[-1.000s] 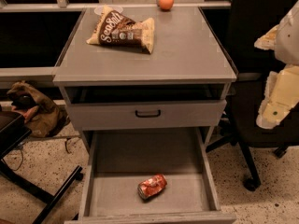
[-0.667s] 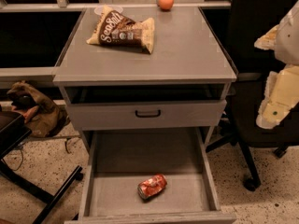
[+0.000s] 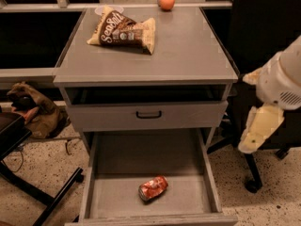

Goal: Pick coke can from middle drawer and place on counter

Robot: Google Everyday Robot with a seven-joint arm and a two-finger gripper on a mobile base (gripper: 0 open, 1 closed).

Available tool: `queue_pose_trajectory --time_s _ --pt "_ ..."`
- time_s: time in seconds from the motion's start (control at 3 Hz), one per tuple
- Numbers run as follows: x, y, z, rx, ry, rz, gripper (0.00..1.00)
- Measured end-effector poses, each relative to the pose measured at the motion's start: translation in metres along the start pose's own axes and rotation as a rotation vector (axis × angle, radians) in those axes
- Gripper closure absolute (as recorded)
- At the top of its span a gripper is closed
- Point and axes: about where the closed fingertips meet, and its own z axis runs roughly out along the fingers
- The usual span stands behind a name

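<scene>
The coke can is lying in the middle drawer, near its front and about midway between its side walls. This drawer is standing pulled out below the upper drawer front. On the surface above, a chips bag is lying at the back left, and an orange is sitting behind and right of it. The pincer is hanging right of the upper drawer front, well apart from the can.

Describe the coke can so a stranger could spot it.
Left of the hanging gripper, below the counter, the open middle drawer holds only the coke can, near its front. It is red and dented, unlike the round orange up top.
</scene>
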Motion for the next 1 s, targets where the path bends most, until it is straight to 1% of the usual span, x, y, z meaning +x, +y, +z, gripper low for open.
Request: queue_pose_trajectory --time_s 0.33,0.67,1.0 --pt "0.012 -0.001 0.078 -0.049 -0.086 0.041 0.0" --pt "0.013 0.006 0.157 -0.137 -0.165 0.087 0.0" --pt "0.013 0.006 0.157 -0.137 -0.165 0.087 0.0"
